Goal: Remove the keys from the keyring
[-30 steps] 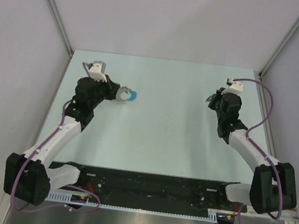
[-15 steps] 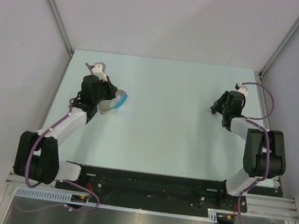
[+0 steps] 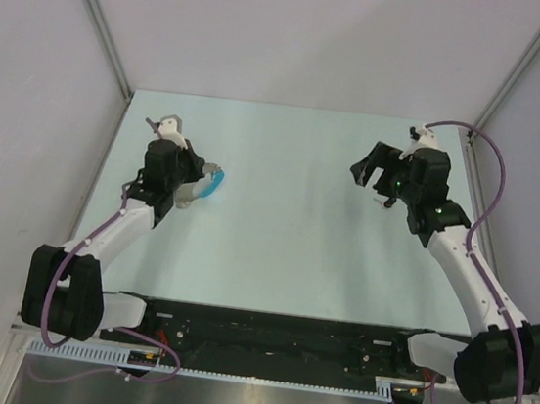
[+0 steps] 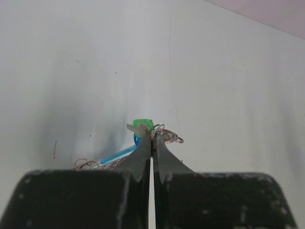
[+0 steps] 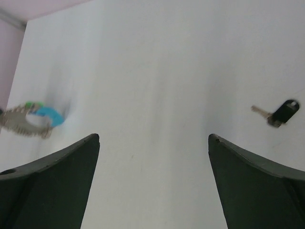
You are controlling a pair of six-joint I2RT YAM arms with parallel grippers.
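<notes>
- At the far left of the table (image 3: pixel 285 238): left gripper (image 3: pixel 200 183) clamped shut on the keys (image 5: pixel 18 120), bunch at its tips, blue piece (image 3: pixel 214 185) sticking out toward centre.
- Right gripper (image 3: pixel 373 174) released, fingers spread wide, holding nothing, well apart from the bunch.
- Handling, as a judgement: light, stiff, thin metal, so slippery between pads and prone to swivel on the keyring (image 4: pixel 170 137). Ring wire springy and narrower than a fingertip, poor place to pinch.
- Best hold is probably flat across a key blade or the blue piece. Other gripper then takes one key by its head and works it round the ring's coil.
- Left wrist view only: jaws pressed together, a green tab (image 4: pixel 142 124) and thin wire loops right at the tips. Can't tell which part is actually pinched.
- Right wrist view and top view: a separate black-headed key (image 5: pixel 281 112) lying loose on the table, off the ring, far right, with the bunch small at far left.
- Top view only: both arms together and how far apart they are. Ring too small to make out there.
</notes>
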